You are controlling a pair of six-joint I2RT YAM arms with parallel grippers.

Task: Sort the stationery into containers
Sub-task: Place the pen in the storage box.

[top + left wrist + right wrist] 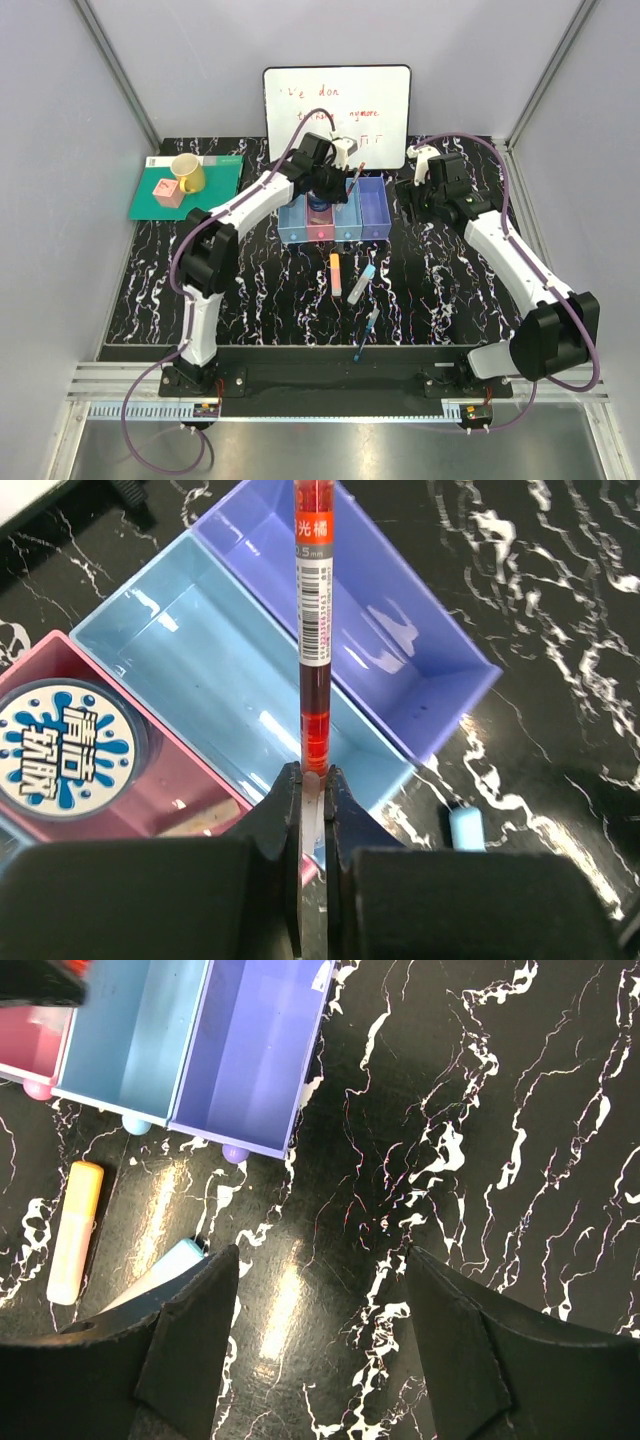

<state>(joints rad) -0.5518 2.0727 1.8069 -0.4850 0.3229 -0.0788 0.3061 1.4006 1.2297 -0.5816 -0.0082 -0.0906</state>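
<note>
My left pincer (312, 780) is clamped tight on the red pen (312, 610), gripping it by one end. The rest of the barrel sticks out ahead of my fingers. I'm holding it above the row of bins (334, 220), which sits at the middle of the table (450, 300). From my wrist the pen runs over the light-blue bin (200, 670) towards the wall it shares with the purple bin (400, 650) at the right end. It's clear of the bin floor, up in the air.

The pink bin (185, 790), one place left, has the round blue disc (65, 745) lying flat in it.

Over to my right pincer (320, 1260): fingers spread wide, nothing between them, hovering over bare table just right of the purple bin.

On the near side of the bins, loose on the table, are the orange marker (336, 272) and, just right of it, the light-blue marker (362, 283). Nearer still lies a thin blue pen (367, 330).

On the far left, the yellow cup (188, 172) and pink cube (166, 190) sit on a green mat (150, 205).
</note>
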